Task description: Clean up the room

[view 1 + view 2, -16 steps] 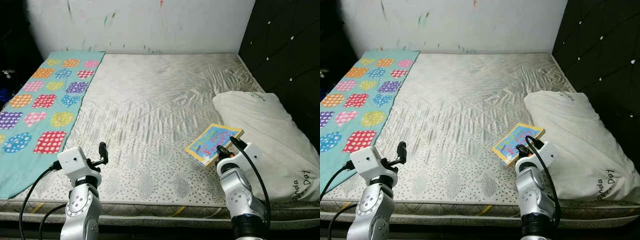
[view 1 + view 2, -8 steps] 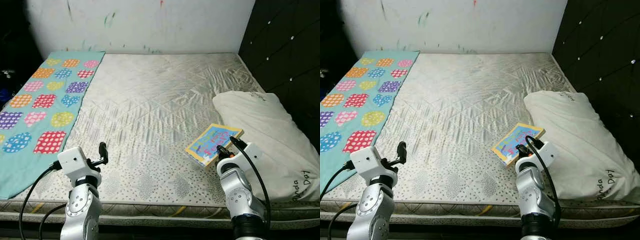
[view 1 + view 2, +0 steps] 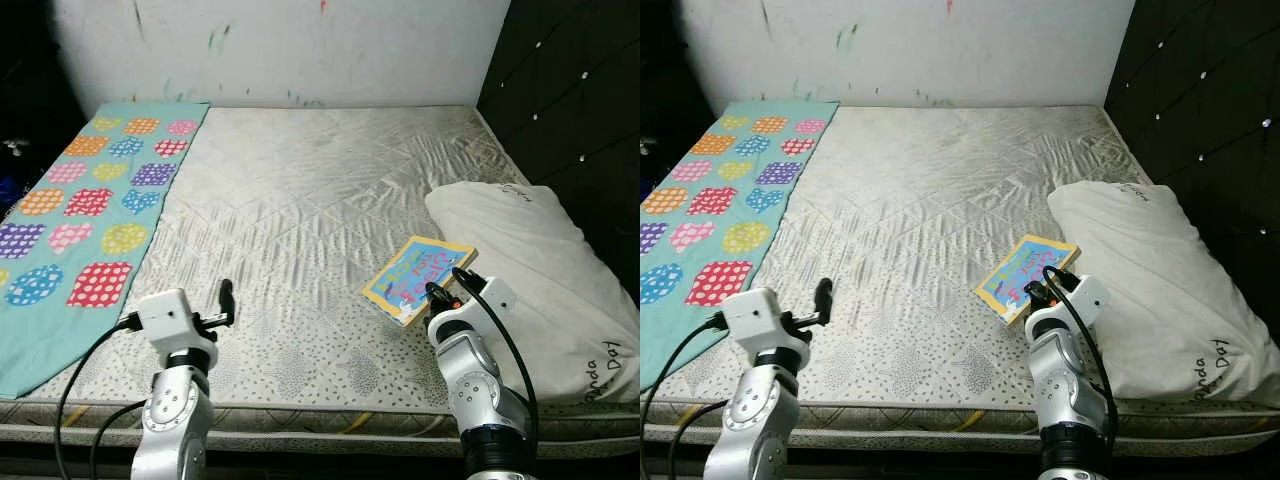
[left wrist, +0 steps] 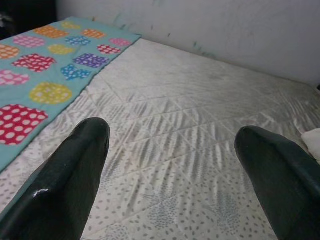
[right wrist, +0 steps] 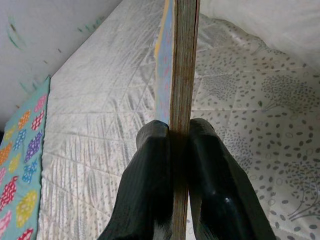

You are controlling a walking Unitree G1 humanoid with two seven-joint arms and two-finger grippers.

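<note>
On the mattress (image 3: 300, 220), right tool (image 3: 437, 297) pinches the book (image 3: 418, 279); left tool (image 3: 226, 296) spread wide.

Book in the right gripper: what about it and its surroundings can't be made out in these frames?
- Book: cover title too small and tilted in the eye views; the right wrist view shows it edge-on.
- Book's near edge: hidden between the right gripper fingers.
- Pillow: printed text cut off at the pillow's near edge, right end out of view.
- Teal blanket: left part cut off by the frame edge.
</note>
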